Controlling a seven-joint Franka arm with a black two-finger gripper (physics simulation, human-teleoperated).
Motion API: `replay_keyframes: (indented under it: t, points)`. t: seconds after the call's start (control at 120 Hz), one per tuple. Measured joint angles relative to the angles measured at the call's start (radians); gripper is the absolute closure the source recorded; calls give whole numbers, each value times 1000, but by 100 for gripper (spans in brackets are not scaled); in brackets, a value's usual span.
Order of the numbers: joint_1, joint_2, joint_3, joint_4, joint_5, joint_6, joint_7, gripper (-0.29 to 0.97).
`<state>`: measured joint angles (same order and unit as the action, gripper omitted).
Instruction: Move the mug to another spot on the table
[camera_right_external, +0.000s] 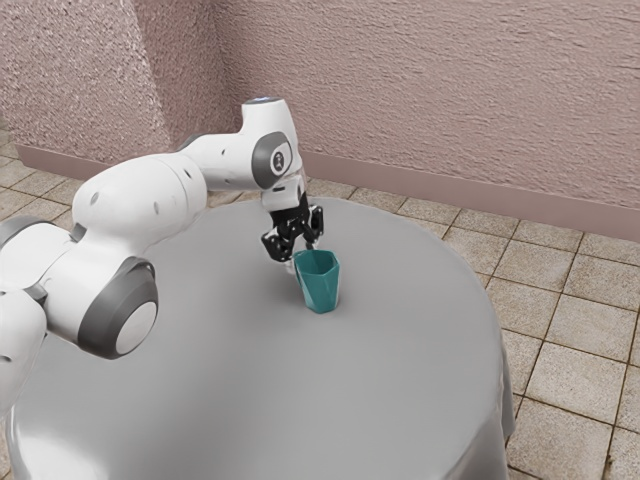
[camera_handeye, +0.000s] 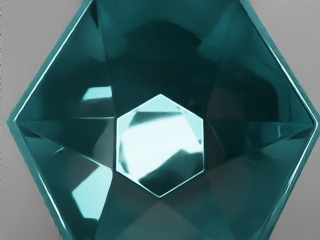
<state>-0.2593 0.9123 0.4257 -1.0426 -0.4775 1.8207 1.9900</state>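
A teal faceted mug (camera_right_external: 320, 281) stands upright on the round grey table (camera_right_external: 300, 400), a little behind its middle. My gripper (camera_right_external: 299, 247) hangs just above the mug's rim, on the side toward the exterior view's left. Its black fingers stand apart, so it is open, and I see nothing held between them. The wrist view looks straight down into the mug (camera_handeye: 160, 145), with its pale hexagonal bottom near the middle and its rim running off the edges.
Grey cloth covers the table and hangs over its edge (camera_right_external: 495, 400) at the exterior view's right. The tiled floor (camera_right_external: 570, 330) and a pink wall (camera_right_external: 450, 90) lie beyond. My white arm (camera_right_external: 140, 220) stretches over the table's left part.
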Motion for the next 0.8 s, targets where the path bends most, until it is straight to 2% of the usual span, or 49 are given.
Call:
replay_keyframes:
  t: [0.25,0.8]
  points:
    - [3,0,18,0,-27,6,-13,53]
    - [2,-6,21,12,-47,8,-31,64]
